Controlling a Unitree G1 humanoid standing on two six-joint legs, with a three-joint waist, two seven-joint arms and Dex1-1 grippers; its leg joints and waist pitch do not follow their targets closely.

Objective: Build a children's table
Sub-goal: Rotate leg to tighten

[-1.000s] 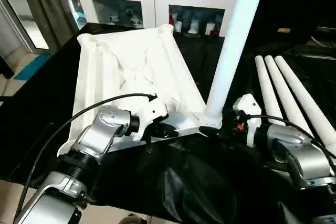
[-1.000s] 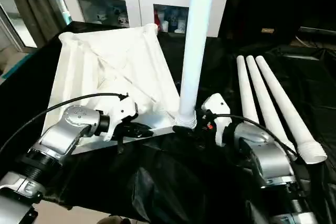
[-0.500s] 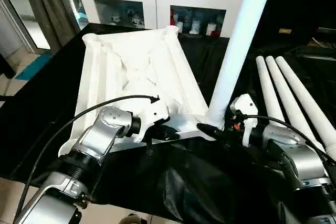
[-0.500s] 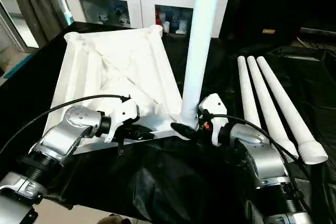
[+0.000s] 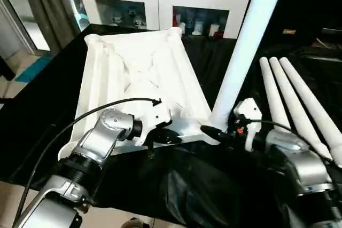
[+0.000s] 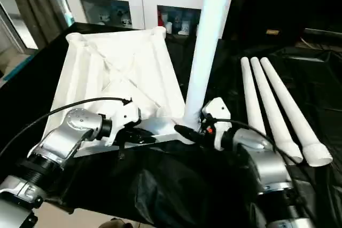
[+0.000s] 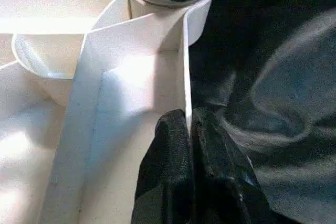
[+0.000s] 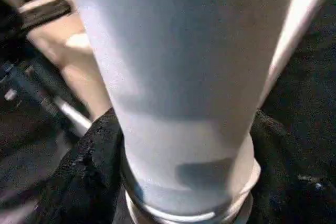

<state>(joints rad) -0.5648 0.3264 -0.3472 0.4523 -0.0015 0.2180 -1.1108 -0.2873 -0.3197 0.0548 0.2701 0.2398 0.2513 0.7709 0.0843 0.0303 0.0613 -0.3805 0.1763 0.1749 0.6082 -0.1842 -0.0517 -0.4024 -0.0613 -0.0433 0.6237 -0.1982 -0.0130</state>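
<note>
Your right gripper (image 5: 216, 132) clasps the base of the standing leg (image 5: 243, 46) at the near right corner of the upturned table top (image 5: 139, 73).

The leg's long axis rises steeply from that corner socket and leans a little toward your right, so whatever seats it has to act along that line, down into the socket. The right wrist view shows one black finger on each side of the tube just above its collar. Your left gripper (image 5: 166, 136) is clenched on the thin near edge wall of the top, just beside the same corner, bracing it. Three more legs (image 6: 272, 108) lie side by side on the black cloth (image 5: 214, 196) on your right, nearer your right arm, running away from you. Judged from here, only this one leg is in a socket.
</note>
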